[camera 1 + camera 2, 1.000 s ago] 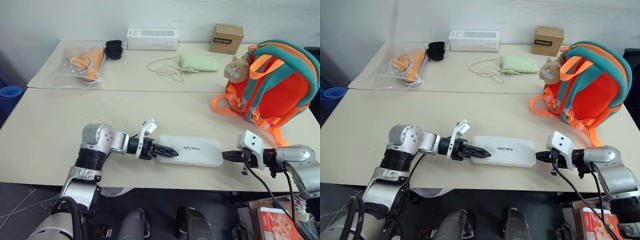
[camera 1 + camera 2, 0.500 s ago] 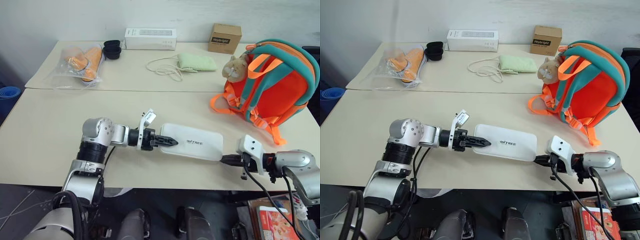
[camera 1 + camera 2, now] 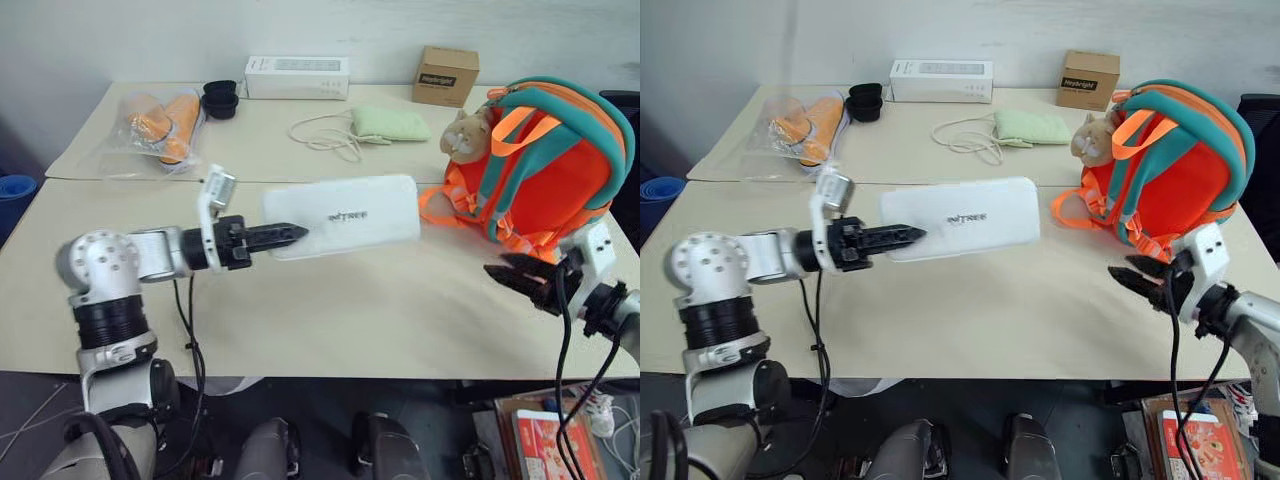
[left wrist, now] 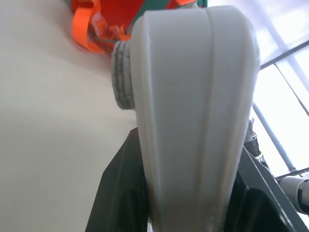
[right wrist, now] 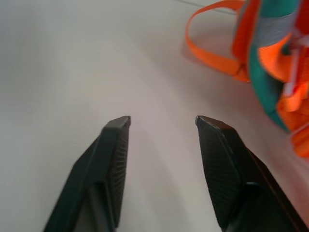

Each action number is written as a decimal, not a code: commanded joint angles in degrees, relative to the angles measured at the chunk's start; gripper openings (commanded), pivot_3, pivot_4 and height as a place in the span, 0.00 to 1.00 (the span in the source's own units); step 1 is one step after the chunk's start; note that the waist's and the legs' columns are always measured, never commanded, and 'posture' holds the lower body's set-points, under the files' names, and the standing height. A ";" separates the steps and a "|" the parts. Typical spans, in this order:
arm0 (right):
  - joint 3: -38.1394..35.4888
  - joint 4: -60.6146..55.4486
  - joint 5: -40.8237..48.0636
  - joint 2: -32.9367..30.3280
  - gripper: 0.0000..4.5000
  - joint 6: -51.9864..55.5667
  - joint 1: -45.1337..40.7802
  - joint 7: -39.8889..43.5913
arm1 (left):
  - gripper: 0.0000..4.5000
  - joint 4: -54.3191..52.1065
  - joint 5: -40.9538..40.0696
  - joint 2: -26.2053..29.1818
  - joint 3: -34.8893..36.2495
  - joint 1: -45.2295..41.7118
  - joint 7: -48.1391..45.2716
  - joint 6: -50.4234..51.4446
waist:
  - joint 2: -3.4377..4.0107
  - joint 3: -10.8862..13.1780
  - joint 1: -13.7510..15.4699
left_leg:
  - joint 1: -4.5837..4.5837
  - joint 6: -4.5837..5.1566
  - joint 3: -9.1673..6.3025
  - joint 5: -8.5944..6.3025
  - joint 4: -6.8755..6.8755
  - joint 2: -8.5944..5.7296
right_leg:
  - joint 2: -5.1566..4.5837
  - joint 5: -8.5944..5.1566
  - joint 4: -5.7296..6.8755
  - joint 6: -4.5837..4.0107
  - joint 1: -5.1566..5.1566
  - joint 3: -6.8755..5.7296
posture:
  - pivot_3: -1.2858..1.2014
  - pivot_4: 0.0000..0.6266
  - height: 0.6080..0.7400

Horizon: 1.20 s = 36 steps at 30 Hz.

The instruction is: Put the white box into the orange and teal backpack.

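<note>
Left eye view: the left gripper, centre left, clamps one end of the flat glossy white box, held clear above the beige table; the orange and teal fabric backpack stands upper right. Left wrist view: the box's rounded end sits between black fingers. Right wrist view: the right gripper, fingers apart and empty, over the table near an orange strap.

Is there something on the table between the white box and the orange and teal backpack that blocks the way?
Nothing visible does. The white box, held by the left gripper, is raised beside the orange and teal backpack; between them is bare table. The open right gripper hangs nearer the table's front edge.
</note>
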 commanded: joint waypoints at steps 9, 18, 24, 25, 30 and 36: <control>3.95 13.64 -1.68 6.62 1.00 -0.79 -21.41 -10.52 | 0.29 -10.61 -5.67 7.17 4.71 6.44 -1.61 -7.15 | 0.01 0.01 -0.58 | -0.02 -0.05 0.06 0.01 -0.09 0.00 | 0.06 -0.01 0.00 -0.02 -0.06 0.04 | 0.52 0.24 1.00; 11.19 29.24 -8.68 15.51 1.00 -9.41 -33.44 -13.83 | 0.29 -9.25 -7.85 7.54 6.05 6.77 2.52 -10.93 | 0.01 0.02 -0.96 | -0.02 -0.06 0.09 0.01 -0.12 0.01 | 0.10 -0.01 0.10 -0.02 -0.07 0.06 | 0.52 0.24 1.00; 11.30 33.82 -10.16 17.98 0.80 -17.42 -35.20 -11.75 | 0.29 -9.01 -12.16 7.74 8.47 4.19 7.85 -9.67 | 0.01 0.02 -1.66 | -0.06 -0.06 0.09 0.01 -0.15 0.01 | 0.13 -0.01 0.11 -0.01 -0.06 0.05 | 0.52 0.24 1.00; 11.51 33.55 -10.23 17.91 0.72 -17.94 -35.07 -11.06 | 0.29 -8.77 -12.65 7.80 8.67 3.77 8.78 -9.52 | 0.01 0.02 -1.83 | -0.07 -0.05 0.09 0.01 -0.15 0.01 | 0.13 -0.01 0.10 -0.01 -0.06 0.05 | 0.52 0.24 1.00; 11.30 26.49 -5.49 16.89 0.34 -13.69 -33.12 -3.79 | 0.29 -9.09 -12.29 8.56 6.67 3.49 11.22 -10.70 | 0.01 0.02 -2.09 | -0.05 -0.08 0.11 0.01 -0.20 0.05 | 0.23 0.00 0.11 0.00 -0.08 0.09 | 0.52 0.24 1.00; 12.36 4.48 12.02 8.58 0.01 7.70 -26.39 12.04 | 0.29 -6.83 -10.87 9.88 4.88 1.05 11.57 -14.60 | 0.04 0.04 -1.84 | -0.06 -0.12 0.10 0.02 -0.26 0.11 | 0.39 -0.01 0.06 -0.01 -0.11 0.14 | 0.52 0.24 1.00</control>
